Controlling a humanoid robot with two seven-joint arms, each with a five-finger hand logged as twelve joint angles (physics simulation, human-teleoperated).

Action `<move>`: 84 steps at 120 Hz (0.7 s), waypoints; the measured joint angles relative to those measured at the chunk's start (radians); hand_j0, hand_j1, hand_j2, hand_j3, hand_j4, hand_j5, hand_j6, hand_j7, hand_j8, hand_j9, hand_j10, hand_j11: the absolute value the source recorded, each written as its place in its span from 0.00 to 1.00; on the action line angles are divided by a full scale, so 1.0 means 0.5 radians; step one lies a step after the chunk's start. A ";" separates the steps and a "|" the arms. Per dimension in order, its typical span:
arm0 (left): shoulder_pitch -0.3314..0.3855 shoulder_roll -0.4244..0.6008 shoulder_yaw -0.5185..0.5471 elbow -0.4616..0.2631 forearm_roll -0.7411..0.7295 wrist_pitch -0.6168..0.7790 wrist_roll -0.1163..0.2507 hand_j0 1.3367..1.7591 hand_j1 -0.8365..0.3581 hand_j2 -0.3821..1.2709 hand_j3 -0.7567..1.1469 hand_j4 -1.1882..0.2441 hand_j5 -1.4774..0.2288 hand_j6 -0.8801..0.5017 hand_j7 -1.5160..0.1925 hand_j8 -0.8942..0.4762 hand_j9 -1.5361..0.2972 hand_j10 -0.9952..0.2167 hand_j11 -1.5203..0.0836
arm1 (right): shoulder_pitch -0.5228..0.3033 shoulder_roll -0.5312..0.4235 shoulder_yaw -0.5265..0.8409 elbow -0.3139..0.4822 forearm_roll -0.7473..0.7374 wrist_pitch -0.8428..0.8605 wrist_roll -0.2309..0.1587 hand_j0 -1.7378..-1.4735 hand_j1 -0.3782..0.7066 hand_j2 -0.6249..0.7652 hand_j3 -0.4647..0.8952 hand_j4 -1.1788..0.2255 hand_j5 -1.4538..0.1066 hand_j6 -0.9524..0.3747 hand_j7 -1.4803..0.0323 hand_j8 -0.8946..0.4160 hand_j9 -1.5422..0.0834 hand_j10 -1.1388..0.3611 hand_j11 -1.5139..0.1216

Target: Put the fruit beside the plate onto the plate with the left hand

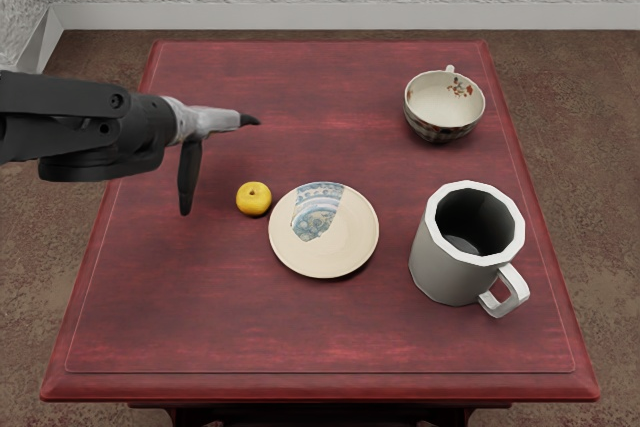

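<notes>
A small yellow-orange fruit [254, 198] lies on the red table just left of a cream plate [335, 247] with a blue patterned patch. My left hand [205, 142] comes in from the left edge and hovers up and to the left of the fruit, apart from it. Its fingers are spread: one points right, another hangs down toward the table. It holds nothing. The plate carries nothing.
A large white mug [465, 242] with a handle stands right of the plate. A cream bowl [444, 104] with red decoration sits at the back right. The table's edge [100, 247] runs along the left, below my arm.
</notes>
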 joint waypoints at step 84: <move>0.015 -0.318 0.163 0.012 -0.002 0.306 0.003 0.76 0.88 0.25 0.40 0.75 0.78 0.55 0.80 0.57 0.76 0.72 0.85 | 0.000 0.000 0.000 0.000 0.000 0.000 0.000 0.30 0.05 0.45 0.34 0.82 0.91 0.70 0.96 0.66 0.93 0.74 0.91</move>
